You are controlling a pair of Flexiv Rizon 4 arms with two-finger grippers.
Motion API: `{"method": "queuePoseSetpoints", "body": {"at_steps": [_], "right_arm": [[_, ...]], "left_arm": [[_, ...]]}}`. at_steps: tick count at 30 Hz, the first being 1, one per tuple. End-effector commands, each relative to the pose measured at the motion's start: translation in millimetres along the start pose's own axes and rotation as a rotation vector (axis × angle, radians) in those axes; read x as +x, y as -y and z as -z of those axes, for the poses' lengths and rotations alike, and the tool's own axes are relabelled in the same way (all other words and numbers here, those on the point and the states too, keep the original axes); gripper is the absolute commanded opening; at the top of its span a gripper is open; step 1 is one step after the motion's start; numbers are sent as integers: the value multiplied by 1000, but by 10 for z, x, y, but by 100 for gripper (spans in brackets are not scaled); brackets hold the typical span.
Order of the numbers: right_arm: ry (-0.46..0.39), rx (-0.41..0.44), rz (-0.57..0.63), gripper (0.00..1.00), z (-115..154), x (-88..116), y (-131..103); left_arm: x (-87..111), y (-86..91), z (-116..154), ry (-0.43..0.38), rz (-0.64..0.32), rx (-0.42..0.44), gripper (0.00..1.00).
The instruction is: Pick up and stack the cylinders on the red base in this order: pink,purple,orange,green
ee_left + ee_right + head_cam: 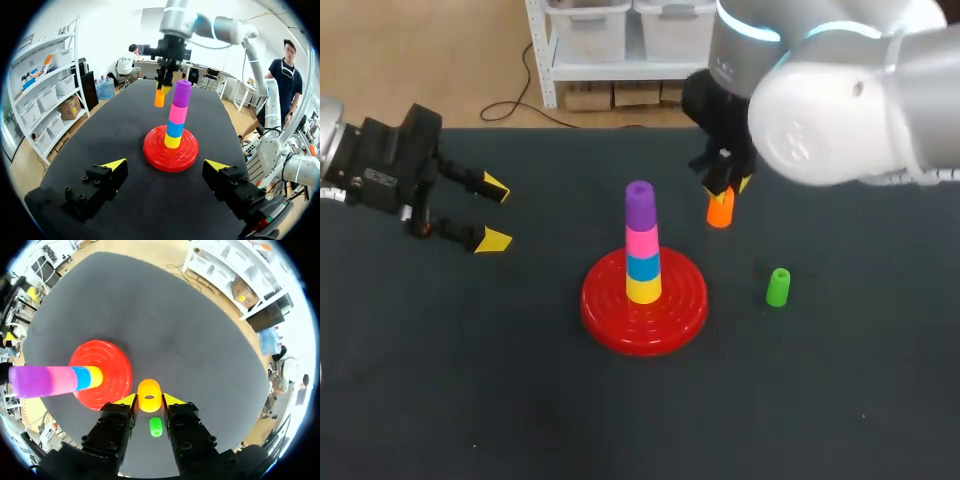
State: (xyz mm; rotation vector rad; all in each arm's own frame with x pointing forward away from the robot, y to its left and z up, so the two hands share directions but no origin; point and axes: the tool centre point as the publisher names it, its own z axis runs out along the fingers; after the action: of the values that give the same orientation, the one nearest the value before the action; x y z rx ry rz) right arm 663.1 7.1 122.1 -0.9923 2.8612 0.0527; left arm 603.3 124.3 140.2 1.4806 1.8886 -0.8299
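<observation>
The red base (605, 315) stands mid-table and carries a stack of yellow, blue, pink and purple cylinders, with the purple cylinder (640, 203) on top. My right gripper (728, 190) is behind and to the right of the stack, shut on the orange cylinder (720, 210). In the right wrist view the orange cylinder (149, 395) sits between the two yellow tips, lifted off the table. The green cylinder (778, 287) stands upright on the table, right of the base. My left gripper (494, 213) is open at the table's left, with nothing in it.
The table (470, 380) is covered in dark cloth. In the left wrist view the base (157, 155) lies ahead of my open left gripper (166, 165), and the right arm hangs over the far end.
</observation>
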Motion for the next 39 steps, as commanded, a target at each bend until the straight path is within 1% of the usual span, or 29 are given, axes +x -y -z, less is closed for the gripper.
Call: {"method": "queuePoseSetpoints", "body": {"at_steps": [1, 5, 7, 12, 17, 19, 21, 25, 29, 32, 36, 39], "right_arm": [[32, 13, 30, 0, 475, 147, -111], [22, 32, 79, 0, 720, 180, -205], [-4, 32, 71, 0, 818, 191, -249], [30, 43, 121, 0, 1076, 160, -391], [41, 58, 136, 0, 1220, 70, -495], [58, 65, 155, 0, 1279, 25, -552], [63, 66, 156, 0, 1336, -14, -614], [100, 61, 199, 0, 1461, -85, -781], [112, 51, 236, 0, 1481, -160, -955], [101, 48, 252, 0, 1418, -229, -1068], [82, 45, 272, 0, 1327, -288, -1156], [71, 40, 277, 0, 1276, -295, -1188]], "left_arm": [[12, 3, 1, 4, -3, -1, 100], [12, 3, 1, 4, -3, -1, 100], [12, 3, 1, 4, -3, -1, 100], [12, 3, 1, 4, -3, -1, 100], [12, 3, 1, 4, -3, -1, 100], [12, 3, 1, 4, -3, -1, 100], [12, 3, 1, 4, -3, -1, 100], [12, 3, 1, 4, -3, -1, 100], [12, 3, 1, 4, -3, -1, 100], [12, 3, 1, 4, -3, -1, 100], [12, 3, 1, 4, -3, -1, 100], [12, 3, 1, 4, -3, -1, 100]]}}
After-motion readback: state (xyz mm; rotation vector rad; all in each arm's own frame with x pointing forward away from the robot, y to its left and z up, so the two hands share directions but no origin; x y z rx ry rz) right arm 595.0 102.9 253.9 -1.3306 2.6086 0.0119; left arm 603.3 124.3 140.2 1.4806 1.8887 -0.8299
